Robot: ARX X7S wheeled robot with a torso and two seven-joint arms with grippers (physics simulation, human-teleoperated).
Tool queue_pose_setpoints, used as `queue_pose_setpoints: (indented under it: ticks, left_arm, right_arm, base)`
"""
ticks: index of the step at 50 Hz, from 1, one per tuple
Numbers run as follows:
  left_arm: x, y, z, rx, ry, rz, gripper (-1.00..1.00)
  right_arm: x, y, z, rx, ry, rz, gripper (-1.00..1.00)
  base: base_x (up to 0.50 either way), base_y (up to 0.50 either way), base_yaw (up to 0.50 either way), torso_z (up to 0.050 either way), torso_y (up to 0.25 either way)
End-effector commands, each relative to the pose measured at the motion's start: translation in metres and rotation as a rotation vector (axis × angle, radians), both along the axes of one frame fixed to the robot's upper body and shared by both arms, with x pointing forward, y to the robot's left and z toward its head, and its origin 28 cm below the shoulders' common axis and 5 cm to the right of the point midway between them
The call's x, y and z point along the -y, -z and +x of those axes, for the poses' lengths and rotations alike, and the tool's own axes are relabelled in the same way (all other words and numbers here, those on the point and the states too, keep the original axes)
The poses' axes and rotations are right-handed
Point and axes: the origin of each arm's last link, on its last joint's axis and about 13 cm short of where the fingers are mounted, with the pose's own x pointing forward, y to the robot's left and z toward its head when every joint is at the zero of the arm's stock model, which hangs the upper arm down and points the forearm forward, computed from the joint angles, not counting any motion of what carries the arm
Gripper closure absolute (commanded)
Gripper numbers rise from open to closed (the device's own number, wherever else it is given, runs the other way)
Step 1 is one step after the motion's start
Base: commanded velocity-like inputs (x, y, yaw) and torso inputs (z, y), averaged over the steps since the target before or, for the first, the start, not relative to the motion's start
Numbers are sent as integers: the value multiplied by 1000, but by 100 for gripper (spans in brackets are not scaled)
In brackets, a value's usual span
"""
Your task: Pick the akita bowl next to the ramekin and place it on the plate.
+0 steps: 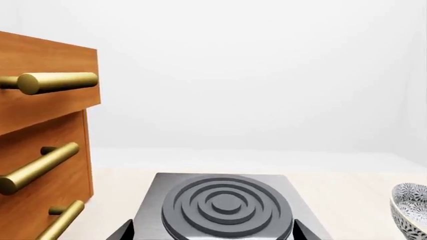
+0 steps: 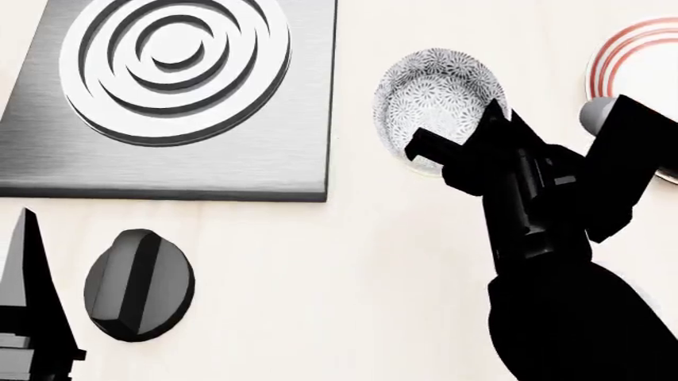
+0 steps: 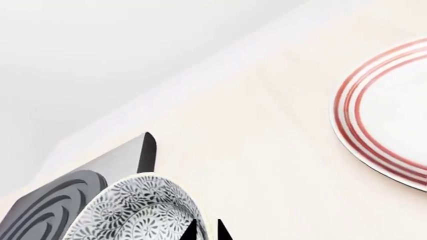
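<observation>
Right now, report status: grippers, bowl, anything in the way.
Right gripper over akita bowl, jaw state unclear. Left gripper mostly out of view. Plate bare, ramekin unseen. Nothing between bowl and plate.

Head camera looks steeply down, close over the counter. Left wrist camera faces level across the burner [image 1: 223, 205]. All 3 views share the burner and bowl [image 2: 437, 99].

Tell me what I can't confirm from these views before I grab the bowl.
- Ramekin: in no view, so whether this akita bowl is the one beside it is unconfirmed.
- Right gripper: arm hides the jaws in head view; wrist view's edge crops the fingertips.
- Plate: cropped in both views.
- Left gripper: barely visible.
</observation>
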Motion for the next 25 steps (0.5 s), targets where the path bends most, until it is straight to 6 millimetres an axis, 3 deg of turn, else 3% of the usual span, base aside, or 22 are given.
queue_pose_setpoints:
  ticks: [1,25]
  left_arm:
    - [-1,-1,1,14,-1,2,-100]
    - [-1,1,2,15,-7,10,-100]
  right_arm:
    - [5,-9,18,0,6,44,100]
    - [21,-18,42,-31,82,96,100]
  base:
    - [0,0,0,0,0]
    - [0,0,0,0,1]
